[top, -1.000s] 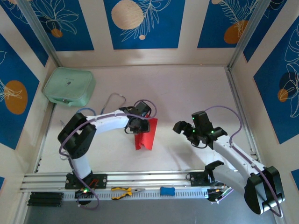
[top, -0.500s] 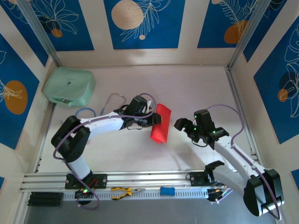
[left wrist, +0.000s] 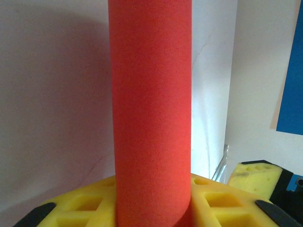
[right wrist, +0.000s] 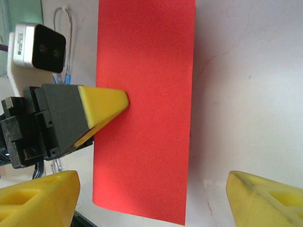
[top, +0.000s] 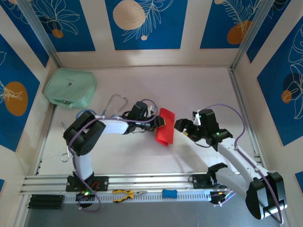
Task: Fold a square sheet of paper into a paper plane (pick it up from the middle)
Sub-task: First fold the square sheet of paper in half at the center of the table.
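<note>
The square sheet of paper (top: 165, 126) is a bright red strip bent double, held off the table at mid-table. My left gripper (top: 158, 122) is shut on its left edge. In the left wrist view the paper (left wrist: 151, 109) rises as a red column from between my yellow pads (left wrist: 71, 208). My right gripper (top: 182, 126) stands open just right of the sheet. In the right wrist view the red paper (right wrist: 147, 94) hangs between and beyond my two spread yellow fingertips (right wrist: 42, 196), and the left gripper's yellow pad (right wrist: 102, 104) presses the sheet's left side.
A mint-green pouch (top: 70, 88) lies at the back left corner. A thin cable loop (top: 115, 100) lies behind the left arm. Yellow-handled pliers (top: 127, 193) and a blue tool (top: 169, 193) rest on the front rail. Walls close in at the back, left and right.
The left gripper has carried the red paper to the right and turned it up. The right gripper has moved left, close to the paper, its jaws a little narrower.
</note>
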Controlling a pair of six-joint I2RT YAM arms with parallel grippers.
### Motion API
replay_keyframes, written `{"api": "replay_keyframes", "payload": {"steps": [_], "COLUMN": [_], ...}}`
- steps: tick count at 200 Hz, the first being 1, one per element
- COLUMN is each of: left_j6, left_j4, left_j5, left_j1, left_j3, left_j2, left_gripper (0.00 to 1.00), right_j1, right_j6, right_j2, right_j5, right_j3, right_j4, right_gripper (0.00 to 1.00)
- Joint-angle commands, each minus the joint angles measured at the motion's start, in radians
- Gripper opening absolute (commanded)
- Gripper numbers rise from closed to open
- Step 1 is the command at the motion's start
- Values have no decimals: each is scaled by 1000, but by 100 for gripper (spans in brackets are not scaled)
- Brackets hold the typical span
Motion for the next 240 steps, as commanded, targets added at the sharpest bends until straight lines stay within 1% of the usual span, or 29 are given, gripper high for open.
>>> {"api": "replay_keyframes", "payload": {"steps": [1,74,93,119,142,168,198,236,240], "left_j6": [17,94,107,151,198,262,307,320,319], "left_j4": [-2,-115,-139,-226,-299,-384,-428,-444,-444], "left_j5": [26,-34,-48,-72,-103,-147,-167,-170,-169], "left_j1": [8,11,12,12,12,12,14,30,32], "left_j3": [31,22,28,54,70,86,87,82,82], "left_j2": [37,69,59,41,4,-35,-59,-61,-58], "left_gripper": [35,36,40,47,57,61,61,54,54], "right_j1": [-1,8,19,24,32,41,55,80,81], "right_j6": [-18,14,14,15,15,18,19,29,31], "right_j2": [9,18,23,42,58,75,96,125,128], "right_j5": [-46,-77,-75,-74,-74,-72,-69,-68,-69], "right_j3": [0,-45,-44,-36,-31,-26,-18,-19,-19], "right_j4": [-5,53,63,63,63,68,73,96,99], "right_gripper": [81,82,82,82,82,82,82,82,81]}}
